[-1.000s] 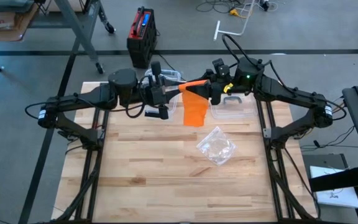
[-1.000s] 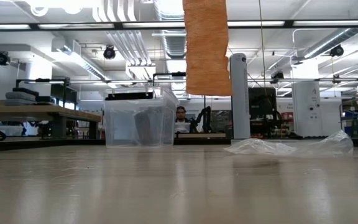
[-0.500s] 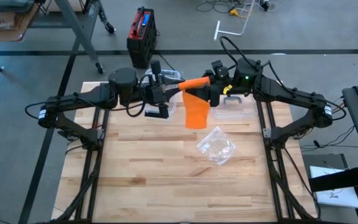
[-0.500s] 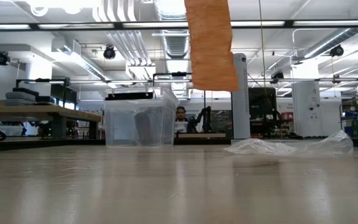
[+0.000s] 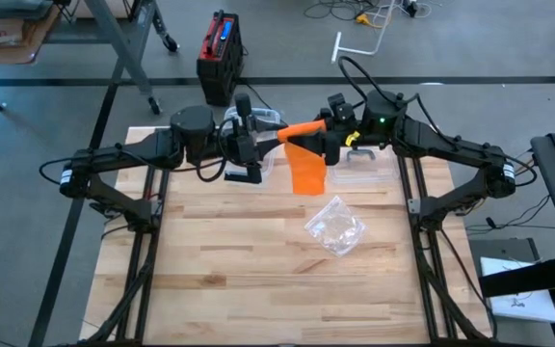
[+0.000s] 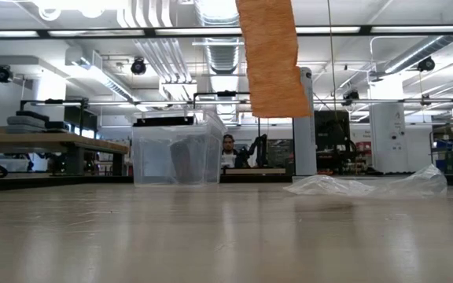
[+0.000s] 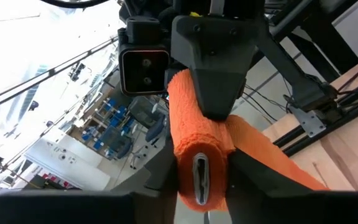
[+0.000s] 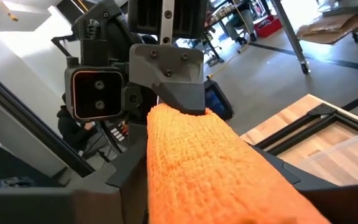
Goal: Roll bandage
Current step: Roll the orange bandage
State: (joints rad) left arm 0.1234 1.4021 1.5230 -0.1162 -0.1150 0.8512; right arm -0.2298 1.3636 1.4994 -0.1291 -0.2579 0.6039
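Above the tabletop's far edge, two grippers, left (image 5: pixel 263 145) clamped on and right (image 5: pixel 328 143) open around one orange bandage (image 5: pixel 304 164) roll, its tail hanging over two clear bins (image 5: pixel 364 166) beside one plastic bag (image 5: pixel 335 226).

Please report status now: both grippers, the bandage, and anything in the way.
Left gripper shut on bandage, right gripper half open around it, held above table. Loose end hangs free. Plastic bag below, not touching.

Both arms raised, wrists facing.
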